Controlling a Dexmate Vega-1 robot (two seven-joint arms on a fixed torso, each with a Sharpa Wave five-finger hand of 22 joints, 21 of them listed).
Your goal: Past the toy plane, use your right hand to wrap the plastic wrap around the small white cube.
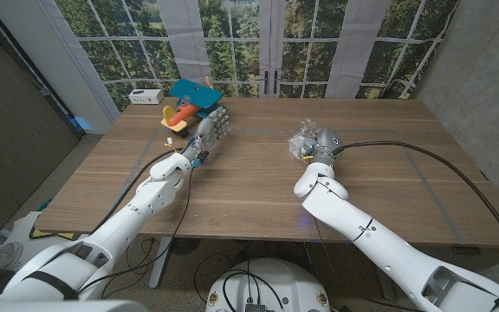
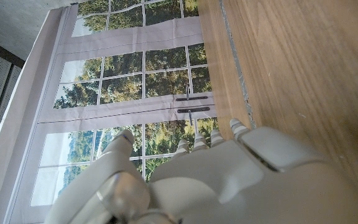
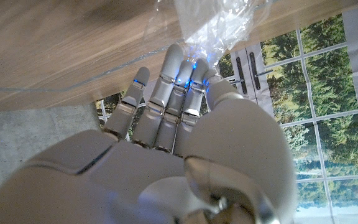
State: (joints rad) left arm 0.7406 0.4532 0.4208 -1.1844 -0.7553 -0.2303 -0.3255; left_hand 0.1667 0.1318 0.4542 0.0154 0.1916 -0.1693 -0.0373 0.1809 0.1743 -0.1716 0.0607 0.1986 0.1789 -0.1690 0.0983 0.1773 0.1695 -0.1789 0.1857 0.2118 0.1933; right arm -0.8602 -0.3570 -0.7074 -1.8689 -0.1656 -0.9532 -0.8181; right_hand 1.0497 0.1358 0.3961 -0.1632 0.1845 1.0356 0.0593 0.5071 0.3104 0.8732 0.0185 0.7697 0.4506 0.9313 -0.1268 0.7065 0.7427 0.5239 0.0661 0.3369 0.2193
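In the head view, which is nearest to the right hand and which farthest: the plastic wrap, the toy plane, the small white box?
1. Plastic wrap: at the right hand's fingers.
2. Toy plane: far across, by the left hand.
3. Small white box: beyond the plane, table's far left corner.

Lab-like room — wooden table [image 1: 258, 186], paned windows [image 1: 232, 35]

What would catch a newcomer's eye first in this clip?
The crumpled plastic wrap glinting at the table's middle, with the right hand against it. Then the bright toy plane, blue and orange, at the far left edge, the left hand just in front of it. Behind, big gridded windows show green trees.
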